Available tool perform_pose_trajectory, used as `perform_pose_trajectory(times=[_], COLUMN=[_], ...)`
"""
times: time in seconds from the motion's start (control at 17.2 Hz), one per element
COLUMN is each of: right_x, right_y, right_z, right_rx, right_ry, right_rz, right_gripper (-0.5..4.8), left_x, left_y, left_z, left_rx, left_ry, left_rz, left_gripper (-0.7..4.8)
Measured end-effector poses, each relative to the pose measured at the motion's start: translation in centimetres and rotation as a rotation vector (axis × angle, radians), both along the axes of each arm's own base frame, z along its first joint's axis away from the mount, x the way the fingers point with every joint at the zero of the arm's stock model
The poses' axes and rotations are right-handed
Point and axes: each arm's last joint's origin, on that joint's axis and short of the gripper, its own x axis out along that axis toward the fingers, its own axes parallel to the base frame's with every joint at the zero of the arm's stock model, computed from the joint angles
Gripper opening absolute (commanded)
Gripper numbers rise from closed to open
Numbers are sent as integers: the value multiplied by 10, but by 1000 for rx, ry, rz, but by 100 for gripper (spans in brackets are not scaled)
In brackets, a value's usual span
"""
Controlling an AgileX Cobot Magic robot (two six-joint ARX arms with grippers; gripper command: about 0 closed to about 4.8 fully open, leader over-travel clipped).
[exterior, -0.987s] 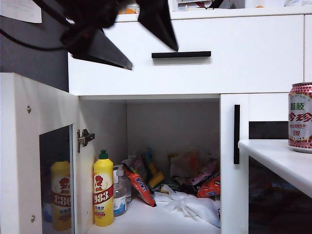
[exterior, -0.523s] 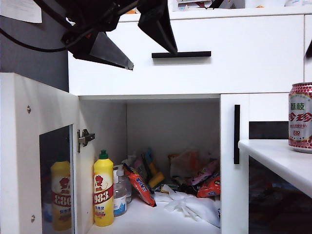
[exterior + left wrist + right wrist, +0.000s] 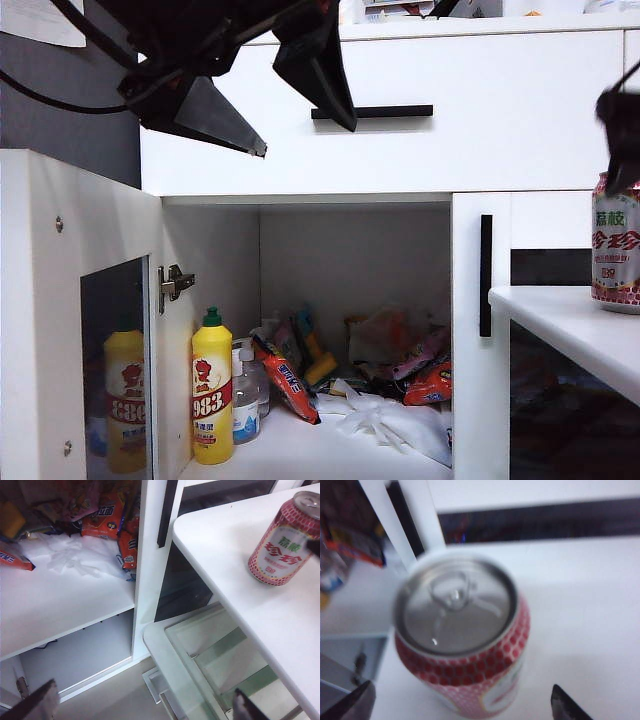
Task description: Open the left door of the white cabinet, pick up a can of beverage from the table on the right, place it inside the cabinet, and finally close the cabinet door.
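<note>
The white cabinet (image 3: 520, 120) has its left door (image 3: 60, 330) swung wide open, with the shelf inside showing. The can of beverage (image 3: 615, 245) stands upright on the white table (image 3: 570, 320) at the far right. My right gripper (image 3: 622, 135) hangs just above the can, open. In the right wrist view the can (image 3: 460, 640) sits between the spread fingers of the right gripper (image 3: 460, 705), untouched. My left gripper (image 3: 307, 138) is open and empty, up in front of the drawer. The left gripper (image 3: 142, 707) looks down on the can (image 3: 282, 545) and the table (image 3: 250, 615).
Inside the cabinet stand a yellow bottle (image 3: 212, 395) and a small clear bottle (image 3: 246, 400), with snack packets (image 3: 430, 375) and white plastic (image 3: 390, 420) on the shelf. The right door (image 3: 478, 400) is shut, its black handle (image 3: 485, 275) next to the table's edge.
My right gripper has come into the exterior view at the right edge and dropped to just above the can. The left gripper has barely shifted.
</note>
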Motion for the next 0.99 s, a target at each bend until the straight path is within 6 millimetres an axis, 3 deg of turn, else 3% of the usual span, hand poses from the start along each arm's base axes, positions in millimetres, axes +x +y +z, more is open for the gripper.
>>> perform_pose_trajectory(times=[0.23, 0.46, 0.7, 0.99], right_x=[5, -4, -6, 7], right_y=[0, -4, -4, 1], right_z=[-15, -37, -45, -56], right_rx=[-35, -55, -97, -155], right_ry=[-37, -81, -122, -119], right_rz=[-41, -63, -11, 47], right_gripper=[479, 479, 479, 479], left_x=[0, 0, 0, 0], left_y=[0, 1, 1, 1], left_z=[0, -1, -1, -1], left_rx=[7, 20, 23, 24], left_ry=[-4, -8, -9, -8], left_rz=[-3, 14, 18, 18], left_gripper=[479, 479, 479, 479])
